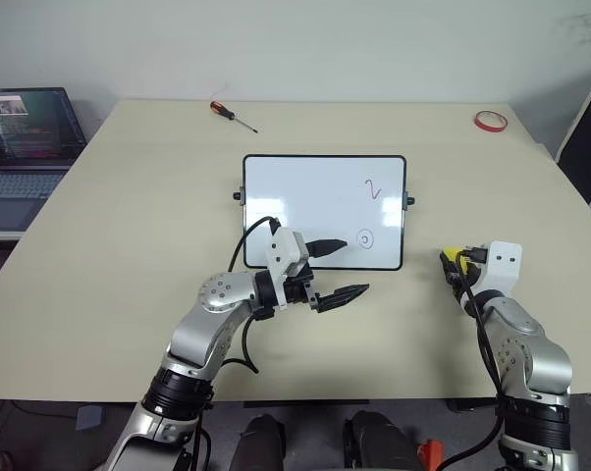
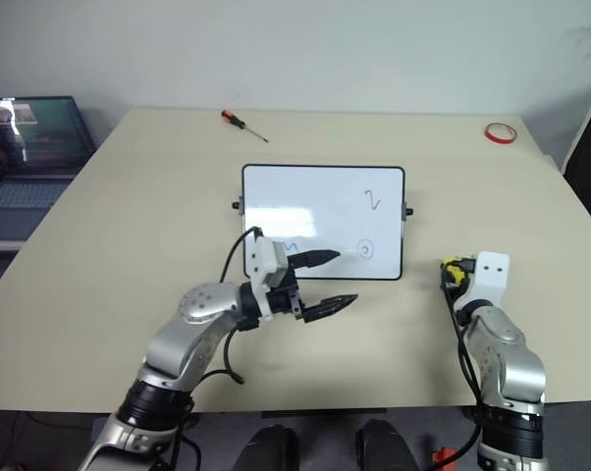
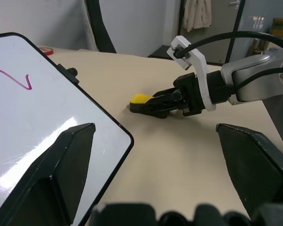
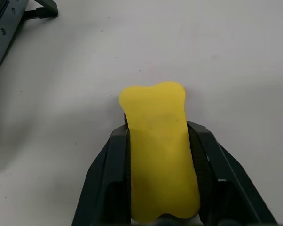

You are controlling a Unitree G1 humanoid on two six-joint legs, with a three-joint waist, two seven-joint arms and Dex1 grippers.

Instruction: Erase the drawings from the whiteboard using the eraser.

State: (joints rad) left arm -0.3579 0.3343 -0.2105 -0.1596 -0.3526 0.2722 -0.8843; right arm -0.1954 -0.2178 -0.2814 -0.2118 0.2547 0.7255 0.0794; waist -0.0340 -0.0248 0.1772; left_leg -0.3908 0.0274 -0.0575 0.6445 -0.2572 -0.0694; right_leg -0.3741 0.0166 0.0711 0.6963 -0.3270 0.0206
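The right gripper (image 4: pixel 158 188) has its jaws closed on the eraser (image 4: pixel 158 155): one black finger presses each long side of the yellow block, whose rounded front end projects forward past the fingertips. Eraser and jaws sit low at the desk (image 1: pixel 129 196) surface, to the right of the whiteboard (image 1: pixel 305 196) and well apart from its frame. The left gripper (image 1: pixel 340 268) has its jaws spread wide and holds nothing; one finger reaches over the near edge of the whiteboard, the other lies just off the board over the bare desk. The red squiggle (image 1: pixel 372 188) lies on the board beyond the left jaws, the purple circle (image 1: pixel 365 238) just past the tip of the upper finger, and the blue wavy line (image 2: pixel 290 246) beside that finger's base. Far beyond both jaws a screwdriver (image 1: pixel 233 116) and a red tape ring (image 1: pixel 490 121) lie on the desk; a laptop (image 1: pixel 26 147) stands off the desk's left edge.
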